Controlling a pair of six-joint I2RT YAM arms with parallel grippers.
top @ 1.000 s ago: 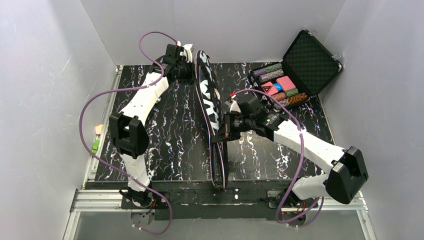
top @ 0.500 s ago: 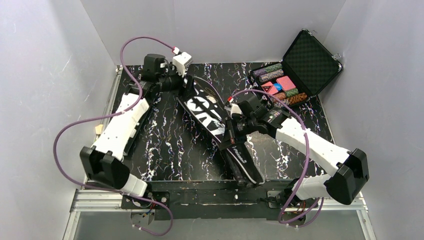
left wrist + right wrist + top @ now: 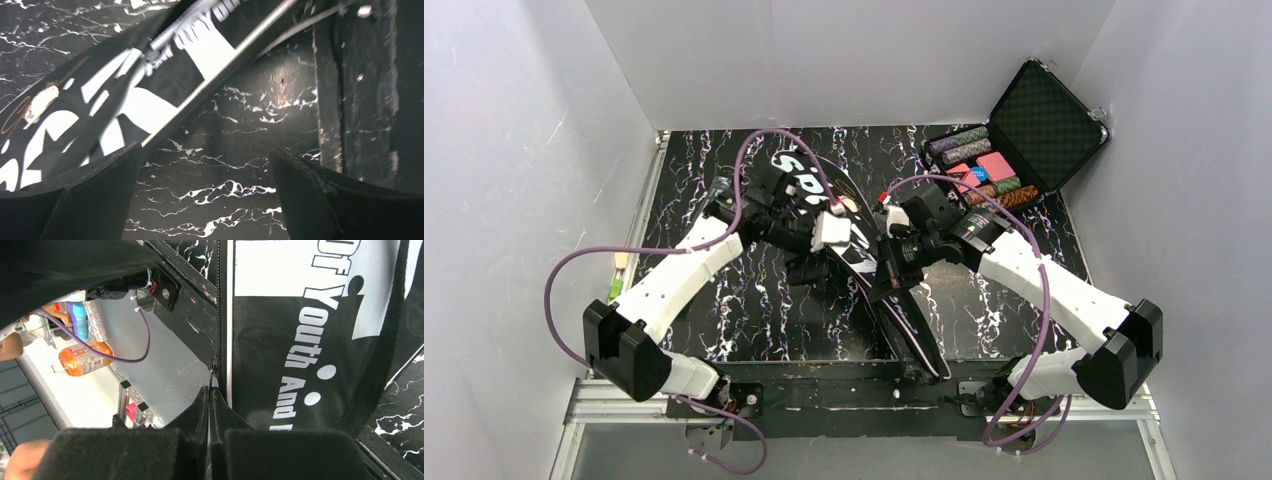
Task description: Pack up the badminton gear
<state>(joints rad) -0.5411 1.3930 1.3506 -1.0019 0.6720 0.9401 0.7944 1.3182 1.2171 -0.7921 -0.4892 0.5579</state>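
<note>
The long black bag [image 3: 911, 325] with white lettering lies flat and diagonal on the marble table, from back left to the near edge. My right gripper [image 3: 886, 290] is shut on the bag's edge at the zip; in the right wrist view its fingertips [image 3: 210, 389] pinch just below the zipper pull [image 3: 214, 365], beside the lettered bag [image 3: 300, 340]. My left gripper [image 3: 809, 268] stands wide open just left of the bag's middle. In the left wrist view it [image 3: 205, 150] has only bare table between its fingers, with the bag [image 3: 125, 100] up to the left.
An open black hard case [image 3: 1014, 150] of coloured poker chips stands at the back right corner. A small green and cream object [image 3: 616, 280] lies on the rail left of the table. The table's near edge [image 3: 350, 100] runs well clear of the left gripper.
The left gripper let go of the bag's far end, opened wide and swung to the table's middle. The bag went from standing on edge to lying flat and diagonal. The right gripper stayed shut.
</note>
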